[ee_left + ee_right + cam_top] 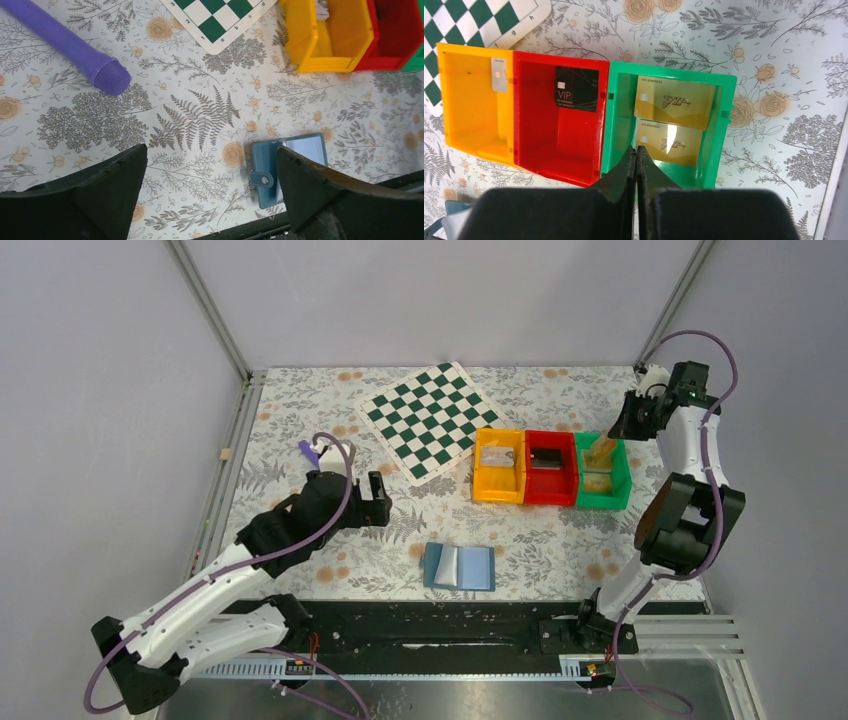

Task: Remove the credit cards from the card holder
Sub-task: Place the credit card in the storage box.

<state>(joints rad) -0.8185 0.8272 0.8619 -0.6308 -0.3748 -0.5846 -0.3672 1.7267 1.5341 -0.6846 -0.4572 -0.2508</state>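
Status: card holder [459, 567] lies open flat on the floral table [300, 420] at the near edge, between the two arm bases. Blue cover, pale inner panel facing up. No gripper is touching it.

Left gripper [211, 150] hangs over the table left of centre with its jaws spread wide and nothing between them. From its wrist camera the card holder [270, 167] sits low between the fingers, partly hidden behind the right-hand finger [325, 190]; a snap tab shows on its blue flap.

Right gripper [636, 155] is over the far wall of the green bin [607, 125] with its fingers pressed together and a gold card pinched between them. Two gold cards [675, 101] lie in that bin, one behind the other, both printed VIP. Can't tell if their edges overlap or just meet.

Bins stand in a touching row right of centre: yellow bin [474, 115], red bin [559, 150], then green.
- red: one black card [577, 89], VIP print
- yellow: one small grey card [499, 74] at the far wall

Also on the table: green-white chequered board [430, 418] behind the bins, its corner just beside the yellow one, and a purple cylinder [70, 45] lying well left of the board.
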